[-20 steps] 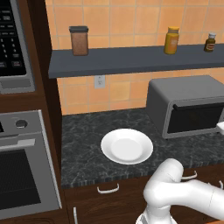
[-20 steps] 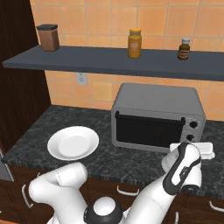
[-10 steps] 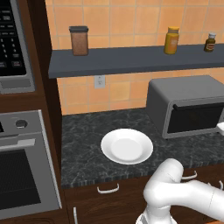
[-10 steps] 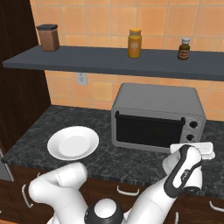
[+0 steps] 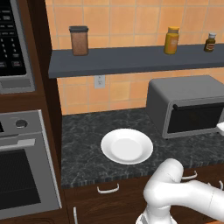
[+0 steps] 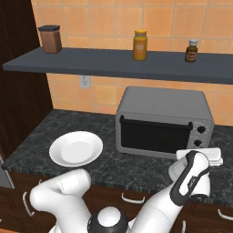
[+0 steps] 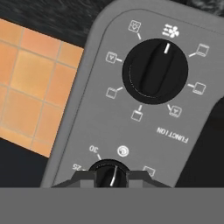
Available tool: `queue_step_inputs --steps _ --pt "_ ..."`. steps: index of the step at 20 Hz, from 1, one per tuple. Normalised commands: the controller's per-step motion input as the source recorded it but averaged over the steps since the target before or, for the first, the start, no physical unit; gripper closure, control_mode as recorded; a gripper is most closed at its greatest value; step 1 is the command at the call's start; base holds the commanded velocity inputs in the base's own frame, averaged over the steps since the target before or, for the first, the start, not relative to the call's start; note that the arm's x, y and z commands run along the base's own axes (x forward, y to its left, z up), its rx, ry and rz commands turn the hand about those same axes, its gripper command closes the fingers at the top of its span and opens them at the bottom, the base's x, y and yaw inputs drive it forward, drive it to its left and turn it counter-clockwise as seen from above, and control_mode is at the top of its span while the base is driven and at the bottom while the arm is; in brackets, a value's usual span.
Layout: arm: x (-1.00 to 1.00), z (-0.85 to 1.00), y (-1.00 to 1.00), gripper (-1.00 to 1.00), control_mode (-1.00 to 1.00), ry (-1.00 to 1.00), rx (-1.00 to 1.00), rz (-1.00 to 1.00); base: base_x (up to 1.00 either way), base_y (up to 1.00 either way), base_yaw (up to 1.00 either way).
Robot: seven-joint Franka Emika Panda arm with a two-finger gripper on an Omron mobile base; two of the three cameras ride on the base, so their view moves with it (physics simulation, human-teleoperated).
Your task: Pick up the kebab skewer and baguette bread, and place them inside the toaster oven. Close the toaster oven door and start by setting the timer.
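The toaster oven [image 6: 164,102] [image 5: 183,89] stands on the dark counter, and the toaster oven door [image 6: 154,134] [image 5: 194,118] is closed. My gripper [image 7: 111,177] is pressed up to the oven's right-hand control panel [image 7: 87,109]. It is shut on the small timer knob [image 7: 109,171], one dark tip on each side of it. Below that sits the larger function knob [image 7: 155,71]. In the right base view my white hand [image 6: 199,156] hangs in front of the knobs. The kebab skewer and baguette bread are out of view.
An empty white plate [image 5: 127,145] [image 6: 75,148] lies on the counter left of the oven. A shelf [image 6: 113,63] above carries a brown canister [image 5: 79,40] and two bottles. A built-in steel oven [image 5: 22,170] and a black microwave [image 5: 11,43] stand at far left.
The jaws have closed in on the timer knob, and the hand has shifted slightly at the oven's right panel. The oven, plate and base have not moved.
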Motion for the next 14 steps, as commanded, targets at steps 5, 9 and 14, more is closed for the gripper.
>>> queue_step_inputs --steps 5,9,14 --pt "0.04 0.49 0.12 1.0 -1.0 0.0 0.08 -0.04 0.0 0.0 0.0" --pt "0.0 0.52 0.04 1.0 -1.0 0.0 0.11 -0.04 0.0 0.0 0.0" --pt "0.0 0.51 0.06 1.0 -1.0 -0.01 0.13 -0.01 0.0 0.0 0.0"
